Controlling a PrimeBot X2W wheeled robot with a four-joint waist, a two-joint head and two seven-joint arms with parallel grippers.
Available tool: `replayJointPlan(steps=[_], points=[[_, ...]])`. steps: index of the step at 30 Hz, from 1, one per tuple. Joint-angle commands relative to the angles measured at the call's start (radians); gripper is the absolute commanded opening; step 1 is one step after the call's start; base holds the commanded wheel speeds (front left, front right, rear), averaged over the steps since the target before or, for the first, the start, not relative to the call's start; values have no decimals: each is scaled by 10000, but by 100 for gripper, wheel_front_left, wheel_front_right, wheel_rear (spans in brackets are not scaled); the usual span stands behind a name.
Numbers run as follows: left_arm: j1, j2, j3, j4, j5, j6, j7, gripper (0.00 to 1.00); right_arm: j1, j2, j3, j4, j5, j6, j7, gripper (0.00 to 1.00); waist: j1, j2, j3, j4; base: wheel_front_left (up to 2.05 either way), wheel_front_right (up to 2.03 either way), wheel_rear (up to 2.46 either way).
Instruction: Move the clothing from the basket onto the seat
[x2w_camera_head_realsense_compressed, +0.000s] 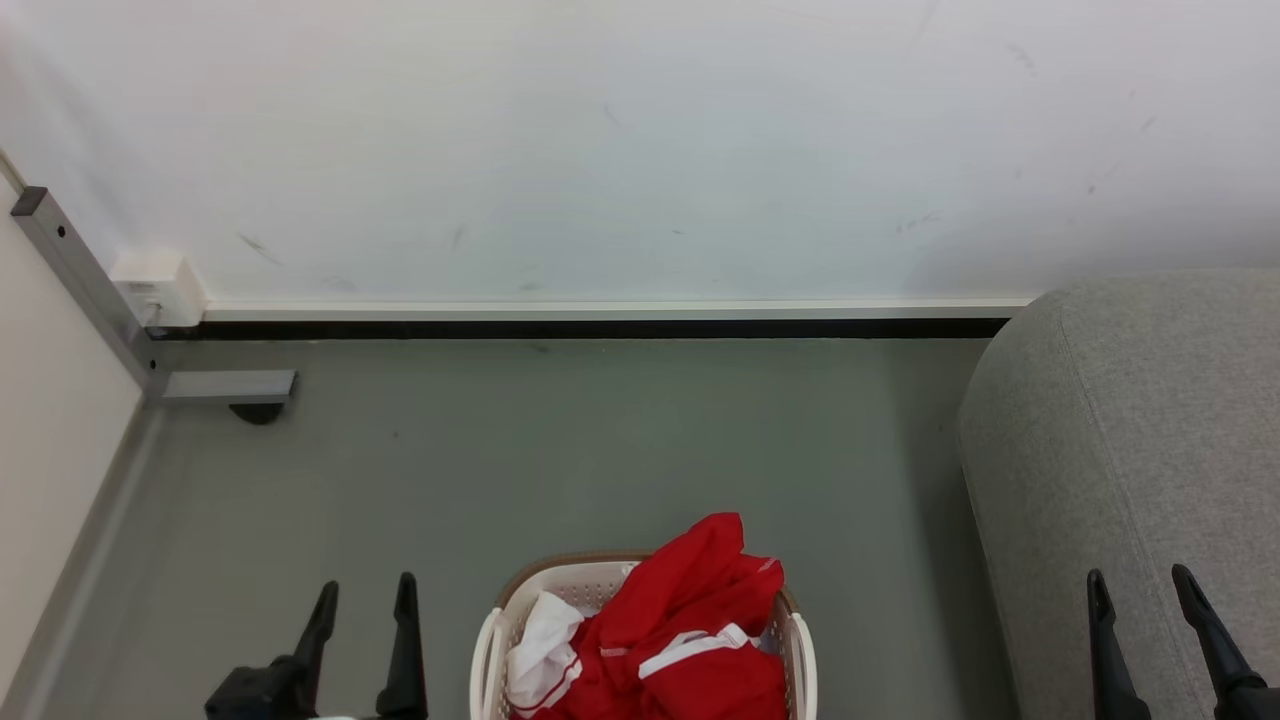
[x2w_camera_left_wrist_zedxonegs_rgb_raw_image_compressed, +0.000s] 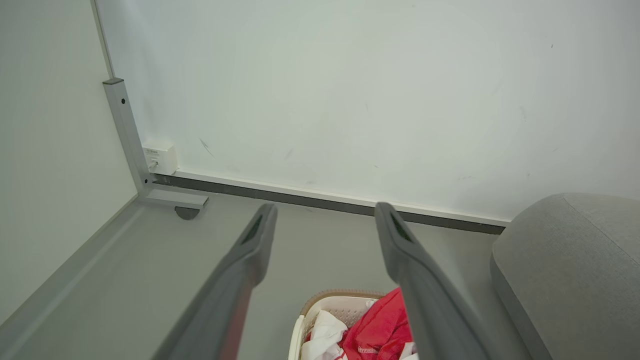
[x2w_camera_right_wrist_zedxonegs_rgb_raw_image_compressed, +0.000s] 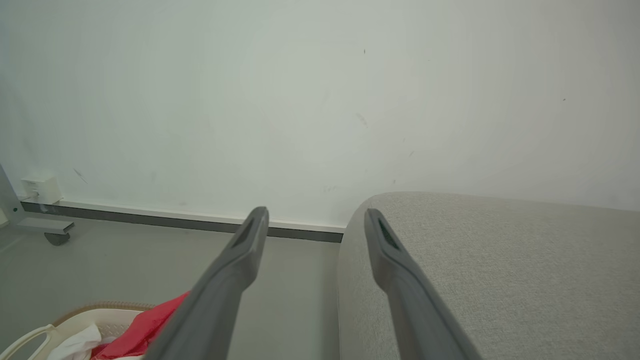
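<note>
Inside basket (x2w_camera_head_realsense_compressed: 560, 572), red clothing (x2w_camera_head_realsense_compressed: 690, 620) — seat (x2w_camera_head_realsense_compressed: 1120, 430) nearby

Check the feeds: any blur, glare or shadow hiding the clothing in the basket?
Head view: even soft light, no glare; clothing and basket sharp, though cut by the bottom edge. Left wrist view: greenish cast, left gripper soft up close. Right wrist view: same cast, right gripper soft, seat weave crisp.
</note>
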Motion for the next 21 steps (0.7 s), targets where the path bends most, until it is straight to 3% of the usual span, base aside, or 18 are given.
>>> replayJointPlan(steps=[1, 21], points=[[89, 82, 4, 19, 212, 14, -85, 100, 106, -38, -20, 18, -199, -20, -95, 100, 0, 0, 1, -11, 0, 0, 0], [17, 83, -37, 197, 402, -4, -179, 100, -35, -41, 73, 63, -492, -21, -170, 100, 0, 0, 212, -148, 0, 0, 0]])
